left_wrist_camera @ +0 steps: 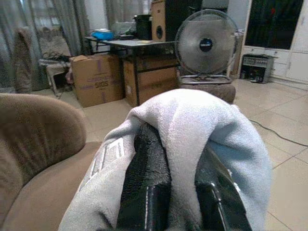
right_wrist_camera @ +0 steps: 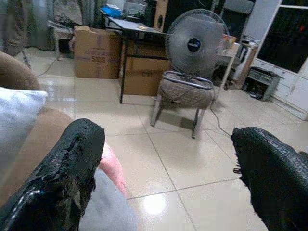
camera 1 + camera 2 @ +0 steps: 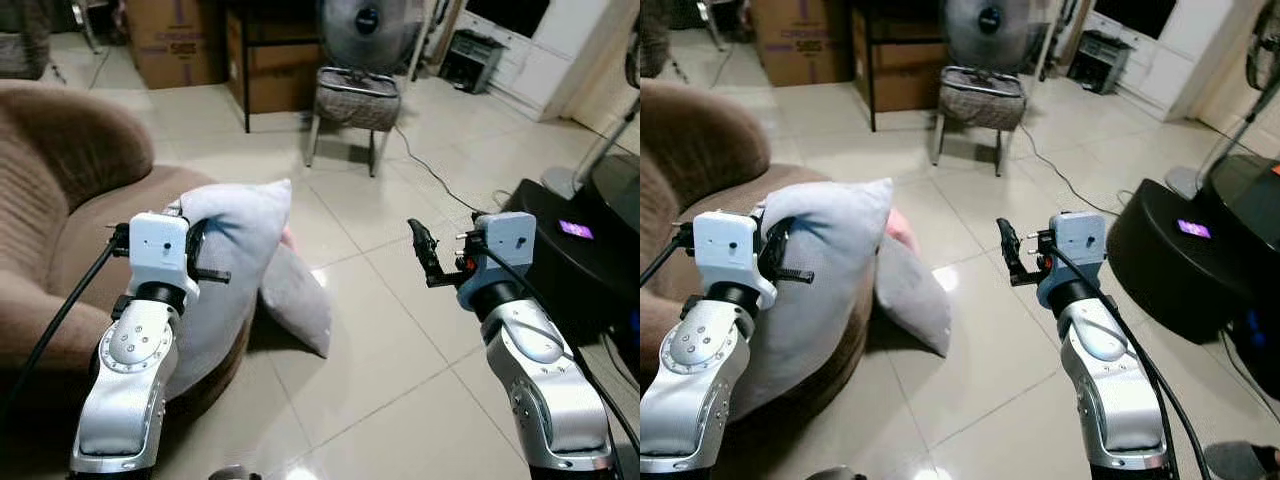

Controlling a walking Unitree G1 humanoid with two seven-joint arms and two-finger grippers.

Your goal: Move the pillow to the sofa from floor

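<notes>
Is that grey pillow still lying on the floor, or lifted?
Lifted. The left gripper pinches a fold of the grey pillow, holding it over the brown sofa's edge.

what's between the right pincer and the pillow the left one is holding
Bare tiled floor, seen in the left eye view. The right pincer hangs open in the air, apart from the grey pillow that the left pincer grips at the brown sofa.

My two arms are silver, jointed shells with round screw-studded caps, each ending in a pale blue-white boxy wrist block. A black cable loops along each forearm. My left gripper (image 1: 180, 192) and right gripper (image 2: 166, 168) carry long, textured black fingers.
</notes>
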